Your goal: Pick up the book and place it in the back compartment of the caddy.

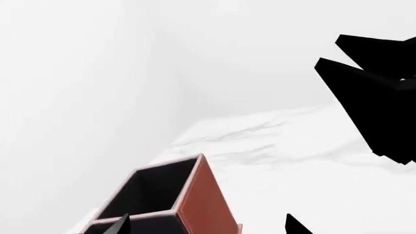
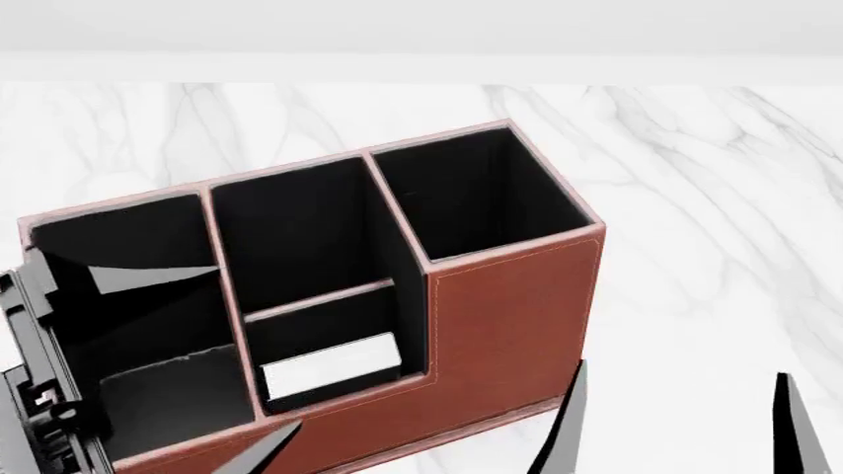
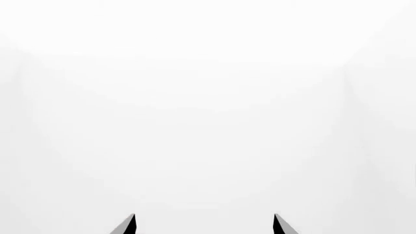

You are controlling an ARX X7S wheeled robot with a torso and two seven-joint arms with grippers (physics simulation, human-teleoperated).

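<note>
Book, a thick black hardcover with a white page block [image 2: 330, 363], lies in the shallow front compartment [image 2: 324, 331] of the reddish-brown leather-look caddy [image 2: 514, 306], long axis along the partition. It sits nearer the left gripper [image 1: 208, 228]. Both that and the right gripper [image 2: 678, 425] are spread and empty.

1. A white marble table [image 2: 685, 178] with faint grey veins fills most of the head view.
2. A plain white wall [image 2: 421, 25] runs behind it, along the table's far edge.
3. In the left wrist view, two white walls meet at a corner [image 1: 159, 58] beyond the table.
</note>
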